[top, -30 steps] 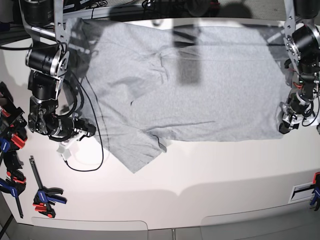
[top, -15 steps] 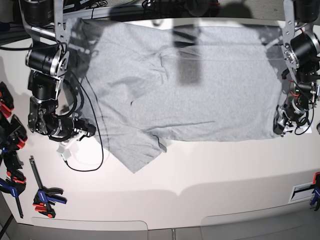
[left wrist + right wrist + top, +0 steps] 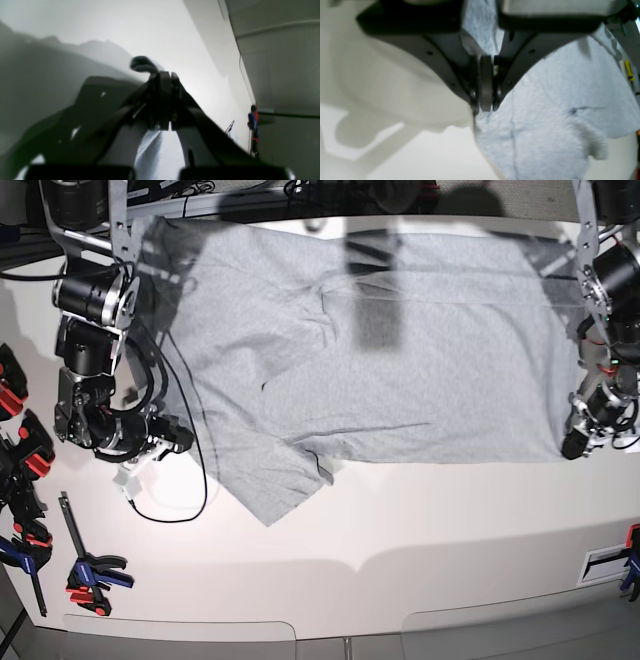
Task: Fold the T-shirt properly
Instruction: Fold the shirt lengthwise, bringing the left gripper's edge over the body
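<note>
The left gripper sits at the base view's three o'clock edge, its jaws pressed together at the T-shirt's hem corner; its wrist view is too blurred to be sure, but cloth seems to be pinched between them. The right gripper is at nine o'clock in the base view, jaws clamped on a fold of grey fabric, which bunches between the fingers in its wrist view. The T-shirt lies spread plain side up across the white table from ten to three o'clock, one sleeve pointing toward seven. Clamps lie at eight o'clock.
</note>
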{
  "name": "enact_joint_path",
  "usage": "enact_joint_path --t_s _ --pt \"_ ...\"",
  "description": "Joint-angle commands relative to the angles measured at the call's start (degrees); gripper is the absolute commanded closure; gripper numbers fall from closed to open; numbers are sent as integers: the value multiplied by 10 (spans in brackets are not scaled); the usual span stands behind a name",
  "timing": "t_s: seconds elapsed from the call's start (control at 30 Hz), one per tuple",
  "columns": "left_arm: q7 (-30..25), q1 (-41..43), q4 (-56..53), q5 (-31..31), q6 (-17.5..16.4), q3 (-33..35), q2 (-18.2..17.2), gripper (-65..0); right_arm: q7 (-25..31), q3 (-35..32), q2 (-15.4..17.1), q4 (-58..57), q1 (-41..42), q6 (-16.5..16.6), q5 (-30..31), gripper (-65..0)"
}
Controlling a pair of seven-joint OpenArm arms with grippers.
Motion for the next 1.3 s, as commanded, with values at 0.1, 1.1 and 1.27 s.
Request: enact_joint_path --t_s 0.1,1.1,1.27 --pt "28 -17 8 -44 -30 -1 -33 0 -49 2 7 29 21 14 61 0" --pt "222 28 44 -230 -30 -1 -85 0 -216 41 31 505 -276 14 282 0" --pt "233 84 130 -237 -30 -1 -94 0 -216 107 19 571 -354 14 310 0"
